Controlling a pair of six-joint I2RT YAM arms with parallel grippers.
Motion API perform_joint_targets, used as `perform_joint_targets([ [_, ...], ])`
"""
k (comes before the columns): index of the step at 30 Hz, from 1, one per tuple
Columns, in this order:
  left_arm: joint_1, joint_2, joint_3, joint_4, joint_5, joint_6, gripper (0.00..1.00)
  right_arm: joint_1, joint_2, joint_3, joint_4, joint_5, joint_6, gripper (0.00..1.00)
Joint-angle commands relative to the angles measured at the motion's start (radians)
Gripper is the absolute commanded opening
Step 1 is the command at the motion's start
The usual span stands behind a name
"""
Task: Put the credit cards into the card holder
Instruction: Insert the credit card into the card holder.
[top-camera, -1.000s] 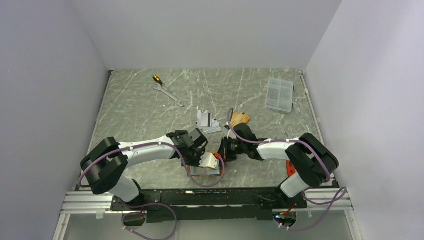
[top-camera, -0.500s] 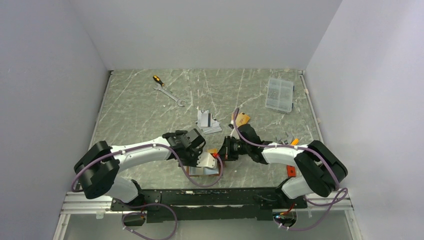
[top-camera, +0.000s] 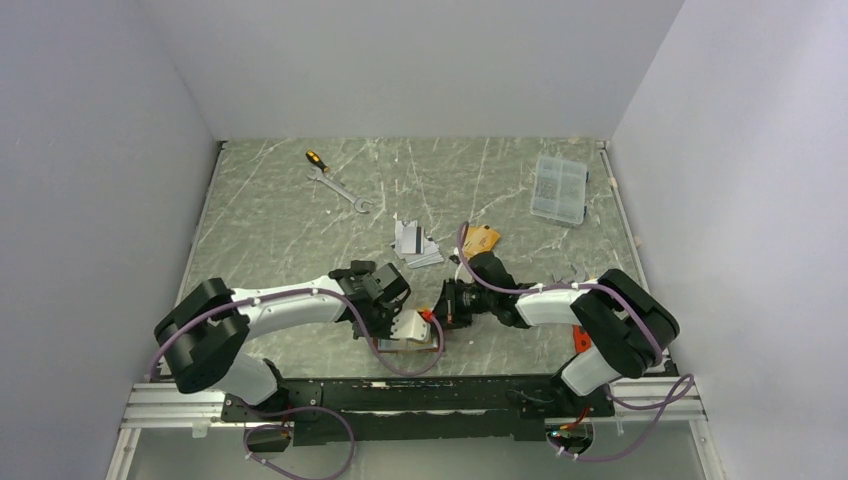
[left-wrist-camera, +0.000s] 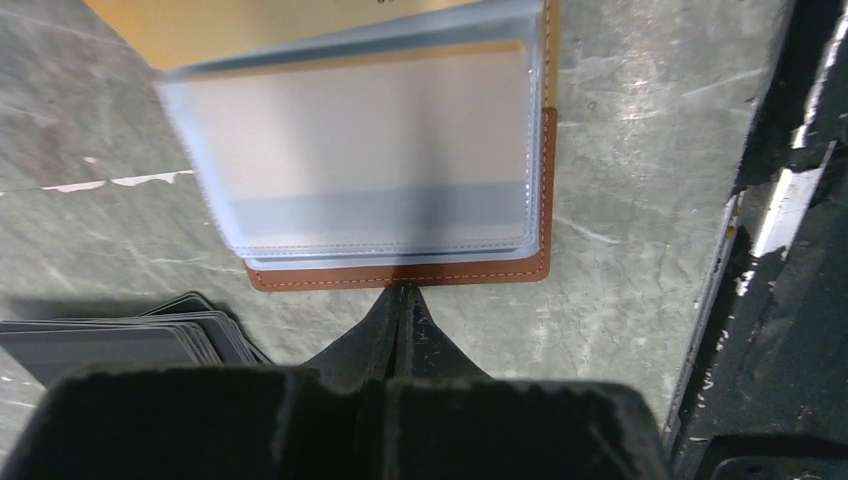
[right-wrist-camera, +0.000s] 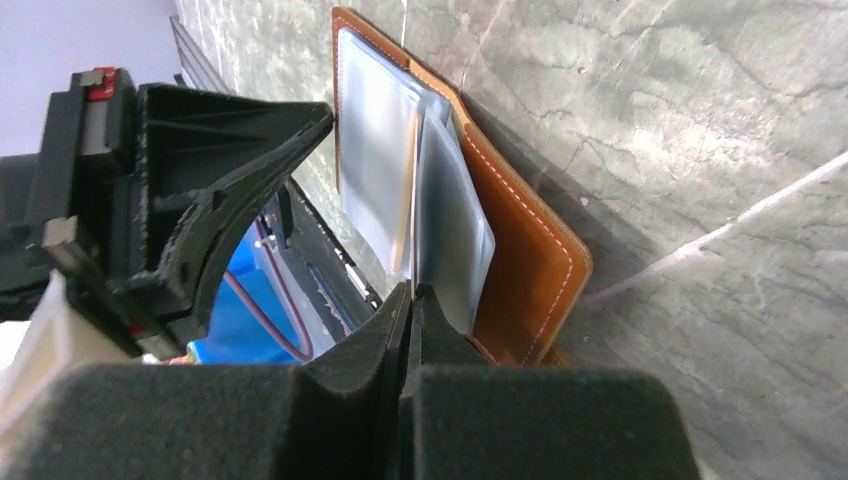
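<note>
One card holder (top-camera: 412, 328) lies open near the lower centre of the top view, between the two claws. In the left wrist view its long axis runs left to right across the frame, with the stitched brown edge turned down towards the camera and the clear sleeves (left-wrist-camera: 380, 150) stacked on top. In the right wrist view it runs from the top centre down to the lower right, with two sleeves fanned apart.

The left claw (left-wrist-camera: 403, 300) has its fingers pressed together with nothing between them, the tips just at the brown leather edge. The right claw (right-wrist-camera: 411, 297) is closed on the edge of a raised clear sleeve, holding it between its tips.

Above the holder in the top view sits a pile of silver-grey cards (top-camera: 415, 243) and, to its right, the gold-orange cards (top-camera: 482, 237) – number unclear in both. A fan of dark grey cards (left-wrist-camera: 120, 335), several edges showing, fills the lower left of the left wrist view.

Elsewhere on the table (top-camera: 270, 230): one wrench (top-camera: 340, 188), one screwdriver (top-camera: 313, 158) and one plastic box (top-camera: 560, 188)
</note>
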Motion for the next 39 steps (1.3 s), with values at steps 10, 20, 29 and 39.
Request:
perform_joint_targets([
  [10,-0.004,0.091,0.013,0.059,-0.097,-0.035,0.0,0.003,0.036,-0.008,0.02,-0.138,-0.052,0.0],
  [20,-0.004,0.105,0.026,0.058,-0.103,-0.024,0.0,0.001,0.02,-0.069,0.04,-0.152,-0.045,0.0],
  [29,-0.004,0.121,0.035,0.072,-0.103,-0.008,0.0,0.0,0.056,-0.037,0.074,-0.198,-0.07,0.0],
  [39,-0.004,0.133,0.028,0.083,-0.136,0.001,0.0,0.0,0.074,-0.048,0.145,-0.251,-0.075,0.0],
])
